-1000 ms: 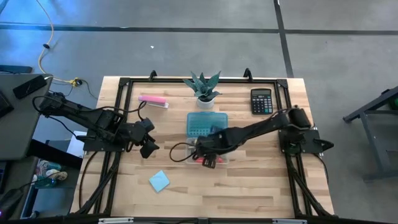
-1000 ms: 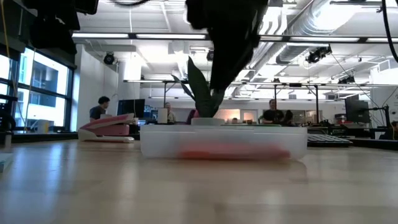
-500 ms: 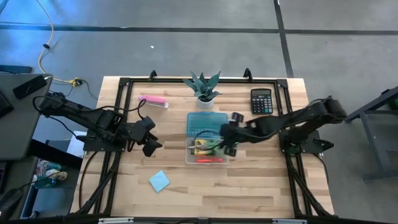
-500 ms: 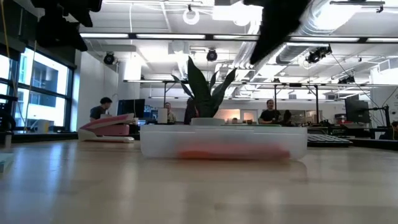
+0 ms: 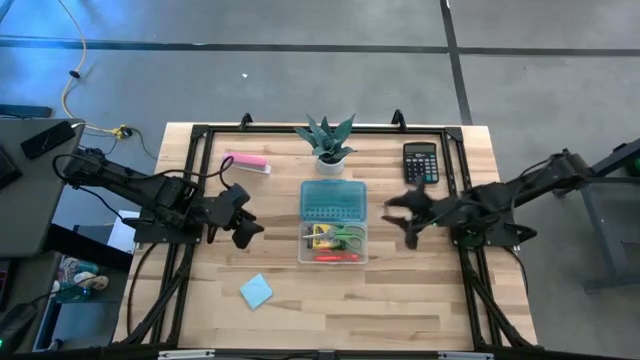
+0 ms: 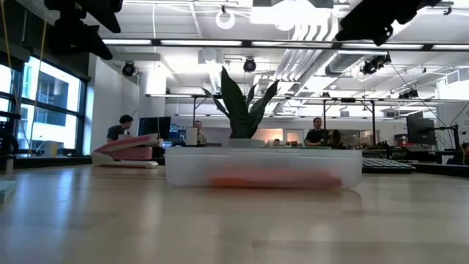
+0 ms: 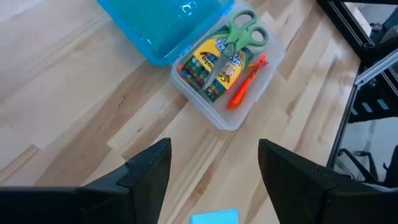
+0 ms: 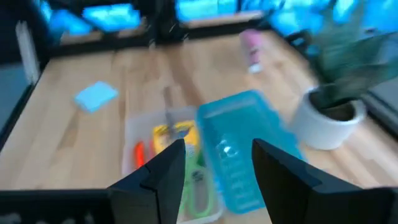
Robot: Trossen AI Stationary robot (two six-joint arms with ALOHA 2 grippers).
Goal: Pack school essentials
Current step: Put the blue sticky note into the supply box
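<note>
- Two dark, near-black arms of jointed tubular segments rise from black bases bolted to a black metal frame along the table's sides.
- The left gripper (image 5: 247,228) ends a chunky black wrist block; thin black cables loop along the links behind the claw.
- The right gripper (image 5: 408,216) carries two short, matte black fingers.
- Seen past each wrist, the fingers (image 7: 149,171) are broad, flat-faced wedges, tapering toward blunt tips, without visible markings.
</note>
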